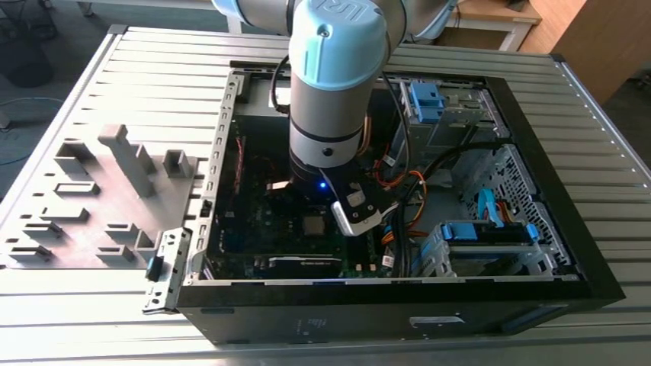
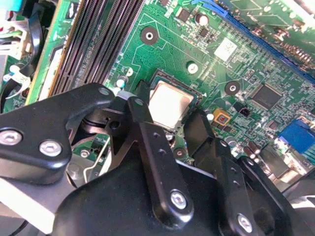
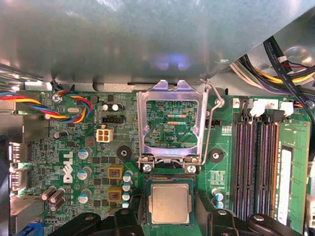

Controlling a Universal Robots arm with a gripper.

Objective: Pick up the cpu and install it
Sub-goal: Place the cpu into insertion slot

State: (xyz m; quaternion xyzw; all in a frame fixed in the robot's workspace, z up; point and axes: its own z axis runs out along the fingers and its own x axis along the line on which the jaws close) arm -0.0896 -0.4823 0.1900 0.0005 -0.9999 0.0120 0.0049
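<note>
A slatted table (image 1: 91,328) is carrying an open case (image 1: 386,309), and the arm (image 1: 331,91) is reaching straight down into it. A grey tray (image 1: 91,221) is lying beside the case on the exterior view's left. Inside, the green board (image 3: 74,162) is lying flat, its socket frame (image 3: 144,123) standing flipped open. In the first wrist view the gripper (image 3: 173,219) is hanging over the socket, its black fingers (image 3: 129,221) partly closed around the cpu. The cpu (image 3: 170,204) is sitting in the socket, silver top up, between the fingers.
</note>
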